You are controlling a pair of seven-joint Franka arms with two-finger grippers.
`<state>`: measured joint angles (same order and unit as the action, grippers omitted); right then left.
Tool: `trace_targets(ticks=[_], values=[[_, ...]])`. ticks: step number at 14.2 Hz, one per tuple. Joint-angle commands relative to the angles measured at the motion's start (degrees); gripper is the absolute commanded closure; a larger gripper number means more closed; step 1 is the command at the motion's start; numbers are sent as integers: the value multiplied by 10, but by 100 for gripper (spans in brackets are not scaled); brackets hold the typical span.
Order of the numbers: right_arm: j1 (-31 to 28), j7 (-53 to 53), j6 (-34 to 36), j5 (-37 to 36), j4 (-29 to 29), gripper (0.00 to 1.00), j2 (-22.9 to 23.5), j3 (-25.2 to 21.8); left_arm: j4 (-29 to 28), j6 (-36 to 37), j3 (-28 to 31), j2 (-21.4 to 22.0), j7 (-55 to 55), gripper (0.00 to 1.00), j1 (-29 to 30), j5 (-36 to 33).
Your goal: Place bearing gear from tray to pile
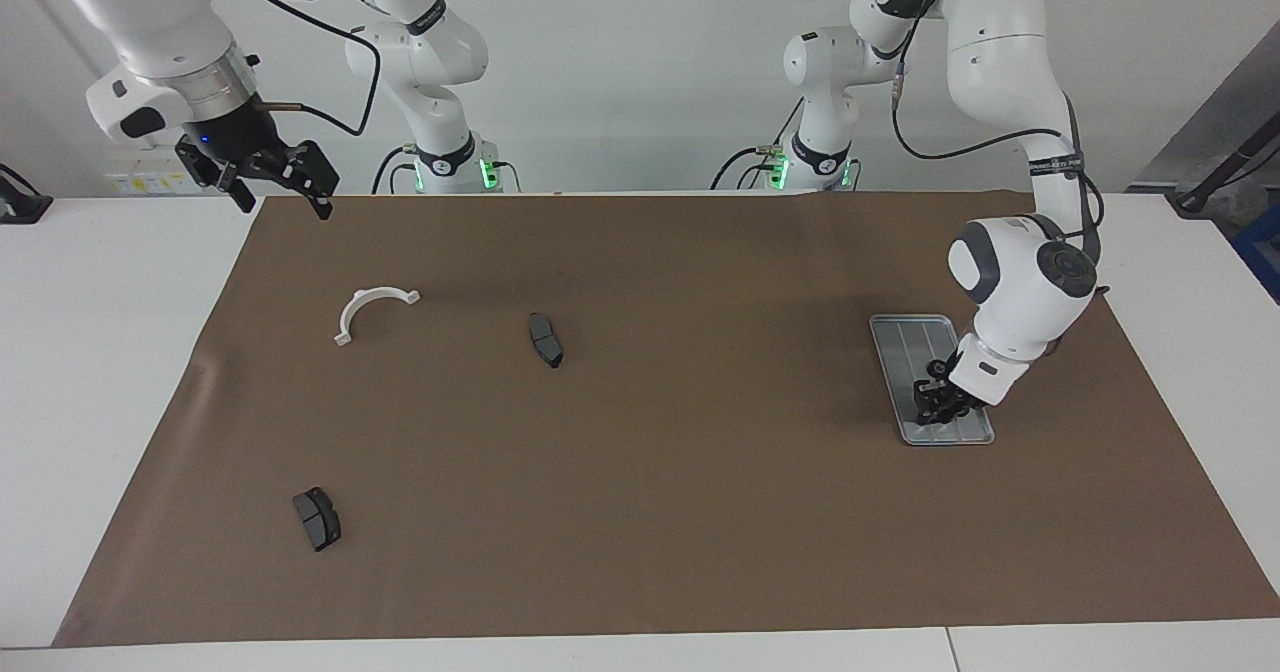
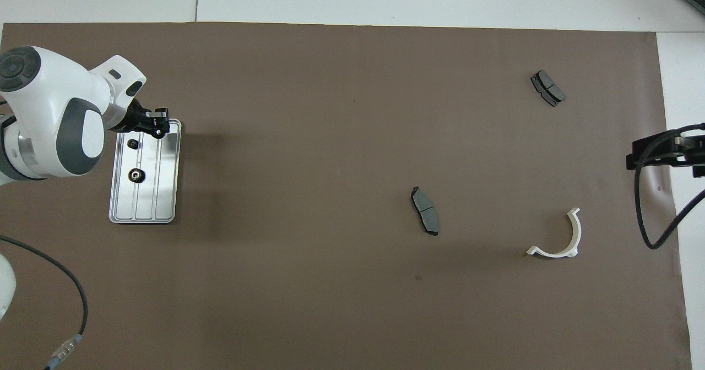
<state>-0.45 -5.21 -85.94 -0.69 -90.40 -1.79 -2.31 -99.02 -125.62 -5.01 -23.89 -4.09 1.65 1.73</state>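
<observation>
The silver tray (image 1: 905, 347) (image 2: 165, 194) lies toward the left arm's end of the table. Two small dark bearing gears (image 2: 135, 175) (image 2: 133, 143) rest on it; one gear (image 1: 937, 367) also shows in the facing view. My left gripper (image 1: 937, 414) (image 2: 160, 129) hangs just over the tray's end farther from the robots, shut on a third small dark gear (image 2: 160, 134). The pile is a white bracket (image 1: 372, 310) (image 2: 559, 238) and two dark pads (image 1: 545, 339) (image 1: 317, 518) toward the right arm's end. My right gripper (image 1: 282, 202) (image 2: 633, 158) waits open above the mat's edge.
A brown mat (image 1: 700, 512) (image 2: 308, 282) covers most of the white table. A black cable (image 2: 652, 216) hangs from the right arm near the bracket. Another cable (image 2: 77, 304) hangs from the left arm.
</observation>
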Motion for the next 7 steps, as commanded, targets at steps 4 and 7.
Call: trace_targets(ticks=[4,7], values=[[-10,14,-37,3,-43,0,-18,-2,40,46,7,-2,-195,100,-98,1],[-9,13,-102,3,-93,0,-18,-2,32,22,6,-1,-336,100,-159,1]])
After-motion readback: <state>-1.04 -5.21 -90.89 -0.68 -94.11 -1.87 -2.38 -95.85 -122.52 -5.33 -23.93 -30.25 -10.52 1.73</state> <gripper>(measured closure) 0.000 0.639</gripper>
